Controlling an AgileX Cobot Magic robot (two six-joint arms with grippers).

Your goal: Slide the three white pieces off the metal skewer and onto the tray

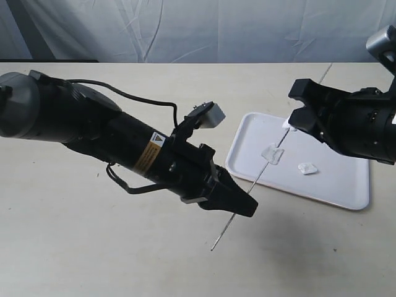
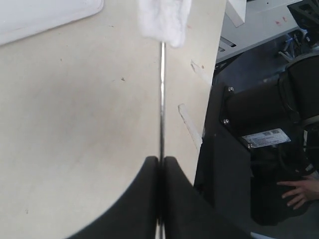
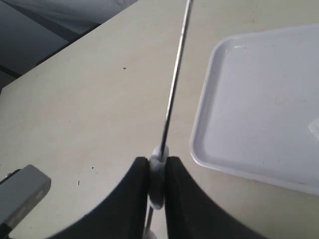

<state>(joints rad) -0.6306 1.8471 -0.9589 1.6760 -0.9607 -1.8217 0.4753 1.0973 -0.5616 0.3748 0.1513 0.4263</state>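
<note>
Closest to the camera, the left gripper (image 1: 246,207) is clamping the metal skewer (image 1: 258,178) near its lower end. Its jaws are shut tight on the rod, and a short tip is poking out behind toward the front edge of the table (image 1: 93,247). From that grip the skewer's long axis is running diagonally toward the table's far right corner, crossing above the left end of the tray (image 1: 340,182).

One white piece (image 1: 307,167) is already lying loose on the tray. A second piece (image 1: 273,153) is sitting threaded mid-rod, over the tray's left end. The third piece (image 3: 158,174) is being pinched by the right gripper (image 3: 158,162), whose fingers are closed on it around the rod, farther along from the left gripper.

Both threaded pieces are lying up-rod from the left gripper, and the right arm is nearer to them. The coming pull probably has to follow the rod's own line toward its free far tip, while the left gripper anchors the skewer.
</note>
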